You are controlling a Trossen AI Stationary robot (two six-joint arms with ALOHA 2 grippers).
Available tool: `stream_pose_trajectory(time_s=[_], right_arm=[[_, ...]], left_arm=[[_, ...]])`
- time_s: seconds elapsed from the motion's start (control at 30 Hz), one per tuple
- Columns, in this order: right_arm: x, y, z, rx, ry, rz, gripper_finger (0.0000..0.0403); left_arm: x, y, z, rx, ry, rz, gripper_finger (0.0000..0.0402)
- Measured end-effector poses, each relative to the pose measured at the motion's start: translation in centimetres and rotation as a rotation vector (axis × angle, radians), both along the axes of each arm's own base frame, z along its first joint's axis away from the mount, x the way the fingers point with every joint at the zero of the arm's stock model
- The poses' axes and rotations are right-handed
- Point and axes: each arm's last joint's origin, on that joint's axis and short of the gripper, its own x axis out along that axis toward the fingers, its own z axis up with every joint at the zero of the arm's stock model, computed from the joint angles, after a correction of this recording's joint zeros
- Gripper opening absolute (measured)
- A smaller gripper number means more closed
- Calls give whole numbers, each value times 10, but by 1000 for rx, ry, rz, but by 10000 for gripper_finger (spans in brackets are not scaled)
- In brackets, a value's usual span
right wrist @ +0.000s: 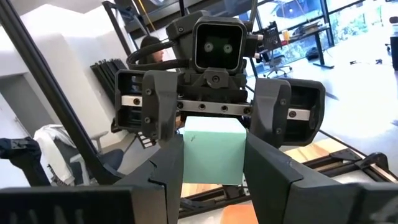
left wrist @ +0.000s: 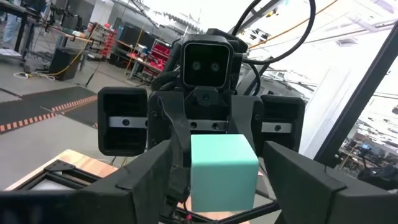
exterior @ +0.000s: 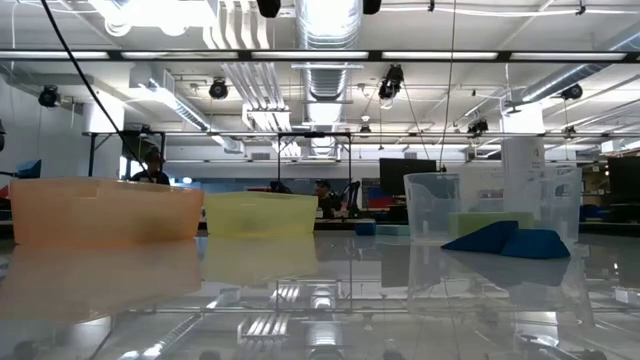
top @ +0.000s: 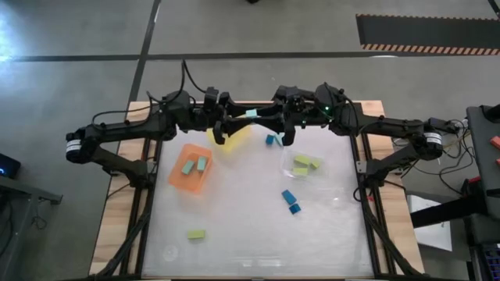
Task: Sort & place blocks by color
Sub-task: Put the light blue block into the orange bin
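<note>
High view: both grippers meet above the table's far edge, handing over a light teal block. Right gripper is clamped on it; left gripper brackets it with fingers apart.

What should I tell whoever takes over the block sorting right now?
Right gripper: shut on a teal block, held up between the arms.
Left gripper: open around the same block; looks like a handover.
Done: two teal blocks in the orange bin; three yellow-green blocks in the clear dish.
Left: the held block, three blue blocks, one teal block and one yellow-green block loose on the table.
Yellow bin: contents unclear.
</note>
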Motion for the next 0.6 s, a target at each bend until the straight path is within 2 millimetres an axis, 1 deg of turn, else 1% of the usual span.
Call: stream_pose_trajectory(time_s=[0.1, 0.27, 0.37, 0.5, 0.6], right_arm=[[0, 0, 0, 0, -1, 0, 127], [0, -1, 0, 2, 3, -13, 128], [0, -1, -1, 3, 9, -12, 143], [0, -1, -3, 9, 24, 0, 179], [0, -2, -4, 11, 40, -1, 198]], left_arm=[[0, 0, 0, 1, 0, 1, 197], [0, 0, 0, 3, 1, 13, 123], [0, 0, -1, -3, 8, 9, 120], [0, 1, -3, -12, 36, 2, 120], [0, 1, -4, -15, 46, 4, 120]])
